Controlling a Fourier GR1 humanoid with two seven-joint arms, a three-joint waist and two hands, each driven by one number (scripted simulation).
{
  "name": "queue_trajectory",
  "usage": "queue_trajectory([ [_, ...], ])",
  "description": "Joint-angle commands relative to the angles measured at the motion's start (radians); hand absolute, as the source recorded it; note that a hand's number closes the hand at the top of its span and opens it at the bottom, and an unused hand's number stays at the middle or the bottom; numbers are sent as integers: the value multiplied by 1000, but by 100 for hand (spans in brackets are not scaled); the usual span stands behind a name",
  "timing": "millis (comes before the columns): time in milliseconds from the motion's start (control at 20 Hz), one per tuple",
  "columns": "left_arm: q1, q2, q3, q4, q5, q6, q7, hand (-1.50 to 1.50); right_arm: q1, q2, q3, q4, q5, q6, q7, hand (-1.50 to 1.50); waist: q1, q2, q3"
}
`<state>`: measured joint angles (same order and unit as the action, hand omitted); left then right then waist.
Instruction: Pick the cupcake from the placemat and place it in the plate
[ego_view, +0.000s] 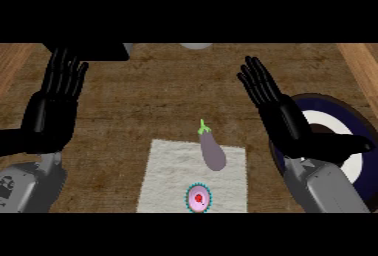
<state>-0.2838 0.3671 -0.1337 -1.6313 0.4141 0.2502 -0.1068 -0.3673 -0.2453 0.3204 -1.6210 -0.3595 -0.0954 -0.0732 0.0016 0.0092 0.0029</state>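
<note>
A small cupcake (198, 198) with pink icing, a red dot on top and a teal wrapper sits near the front edge of a white placemat (166, 175). A dark blue plate (353, 120) with a white centre lies at the right, partly hidden behind my right forearm. My right hand (277, 107) is open, fingers straight and pointing away, up and to the right of the cupcake, overlapping the plate's left rim. At the left of the view, well clear of the mat, my left hand (55, 97) is also open with straight fingers.
A purple eggplant (212, 150) with a green stem lies on the placemat just beyond the cupcake. A dark object (96, 51) and a pale round thing (196, 45) sit at the counter's far edge. Wooden strips border the brown counter on both sides.
</note>
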Motion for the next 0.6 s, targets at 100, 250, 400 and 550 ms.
queue_trajectory([
  [100, 119, 50, -46, 35, -73, -22, 38, 0, 6, 175, 200, 61, 156, -178, 121, 150, 21, -10, -4],
  [250, 187, 93, -82, 175, -152, -39, 12, 0, 13, 240, 333, 117, 163, -296, 220, 150, 40, 1, -7],
  [400, 202, 77, -71, 196, -114, -34, 51, 0, 20, 140, 285, 135, 511, -500, 139, -150, -31, -19, -9],
  [550, 218, 68, -80, 247, -118, -75, -6, 0, 165, 240, 481, 133, 576, -702, 66, -150, -17, -12, -6],
])
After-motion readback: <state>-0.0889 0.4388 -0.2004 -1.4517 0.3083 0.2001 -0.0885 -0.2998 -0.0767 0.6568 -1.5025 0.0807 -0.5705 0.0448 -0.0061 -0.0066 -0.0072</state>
